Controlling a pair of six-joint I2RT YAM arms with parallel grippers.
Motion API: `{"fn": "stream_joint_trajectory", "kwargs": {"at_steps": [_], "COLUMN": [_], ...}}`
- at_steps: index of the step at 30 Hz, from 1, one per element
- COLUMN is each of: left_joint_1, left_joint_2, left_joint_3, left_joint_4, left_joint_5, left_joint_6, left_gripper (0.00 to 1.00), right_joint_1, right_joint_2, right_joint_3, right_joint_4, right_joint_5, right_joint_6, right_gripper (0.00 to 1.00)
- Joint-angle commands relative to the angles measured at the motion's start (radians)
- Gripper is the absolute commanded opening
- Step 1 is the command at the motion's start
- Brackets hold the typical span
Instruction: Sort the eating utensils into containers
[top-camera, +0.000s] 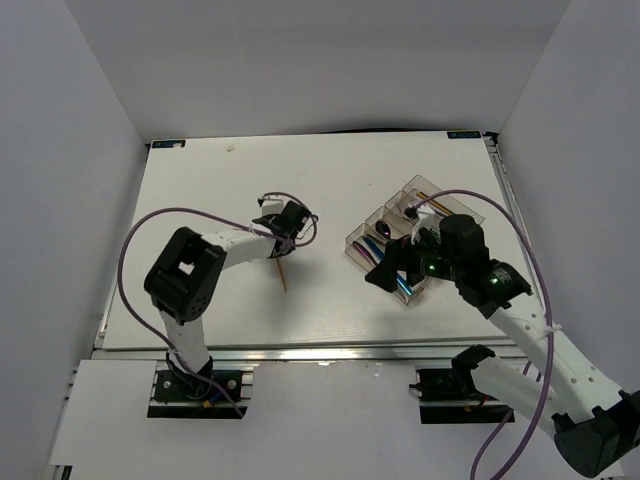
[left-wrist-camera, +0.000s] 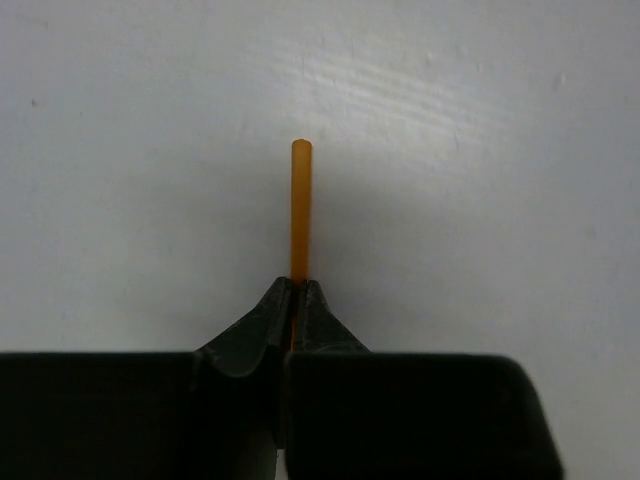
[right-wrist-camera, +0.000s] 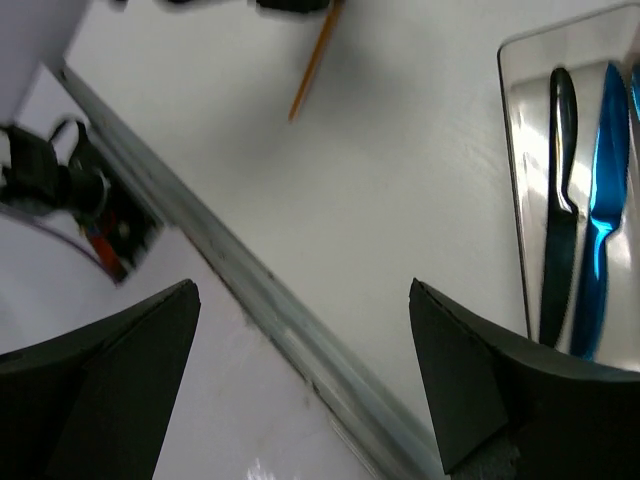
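My left gripper is shut on an orange chopstick, whose end sticks out past the fingertips in the left wrist view. The chopstick also shows at the top of the right wrist view. The clear organizer tray sits right of centre with several utensils in it. A black knife and a blue knife lie side by side in its near compartment. My right gripper hangs open and empty over the tray's near left corner; its jaws stand wide apart.
The metal rail along the table's front edge runs under my right arm. White walls close in the table on three sides. The left arm's purple cable loops over the table's left part.
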Motion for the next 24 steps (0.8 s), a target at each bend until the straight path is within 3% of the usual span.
{"fn": "stream_joint_trajectory", "kwargs": {"at_steps": [1,4,8,13,18,24], "left_joint_1": [-0.034,-0.05,-0.06,-0.076,-0.109,-0.143], "left_joint_2": [-0.144,-0.245,-0.339,-0.42,-0.54,-0.612], "left_joint_3": [-0.069,-0.102,-0.148,-0.207,-0.249,-0.28], "left_joint_4": [-0.014,-0.01,0.013,0.076,0.168,0.227], "left_joint_5": [0.085,0.108,0.147,0.24,0.337,0.359], "left_joint_6": [0.026,0.023,0.017,-0.034,-0.097,-0.169], "left_gripper": [0.0,0.0,0.0,0.0,0.0,0.0], "right_joint_1": [0.002,0.004,0.045,0.114,0.215,0.278], "right_joint_2": [0.018,0.16,0.3,0.295,0.357,0.479], "right_joint_3": [-0.153,-0.135,-0.129,-0.208,-0.175,-0.118], "right_joint_4": [0.283,0.375,0.507,0.82,0.851,0.863], "right_joint_5": [0.075,-0.065,-0.091,-0.095,0.067,0.12], "right_joint_6": [0.205,0.211,0.257,0.421,0.472,0.515], "right_gripper": [0.89,0.89,0.89,0.89,0.87,0.83]}}
